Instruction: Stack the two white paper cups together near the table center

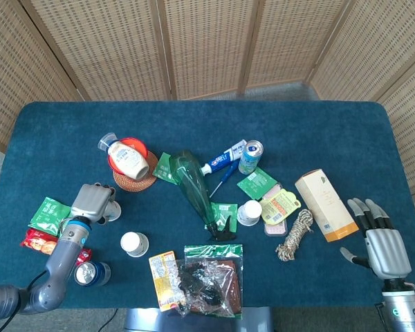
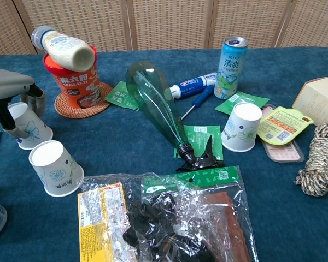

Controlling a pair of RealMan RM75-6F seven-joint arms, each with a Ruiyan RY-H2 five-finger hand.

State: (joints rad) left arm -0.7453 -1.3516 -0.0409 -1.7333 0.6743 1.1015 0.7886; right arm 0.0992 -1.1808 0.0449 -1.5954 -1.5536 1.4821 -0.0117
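Observation:
Three white paper cups stand upside down on the blue table. My left hand (image 1: 91, 202) (image 2: 11, 90) sits over the leftmost cup (image 2: 27, 128), with fingers and thumb on either side gripping it; the cup is tilted. In the head view the hand hides most of that cup. A second cup (image 1: 133, 243) (image 2: 54, 168) stands just in front of it, untouched. The third cup (image 1: 249, 212) (image 2: 242, 126) is near the table's middle, beside the green packets. My right hand (image 1: 386, 242) rests open at the front right corner, holding nothing.
A red noodle tub (image 1: 128, 160) with a sauce bottle on top stands behind the left hand. A green plastic bottle (image 1: 196, 183) lies across the middle. A can (image 1: 91, 273) and snack bags (image 1: 204, 277) lie along the front, rope (image 1: 296, 235) and a carton (image 1: 325, 205) right of the middle.

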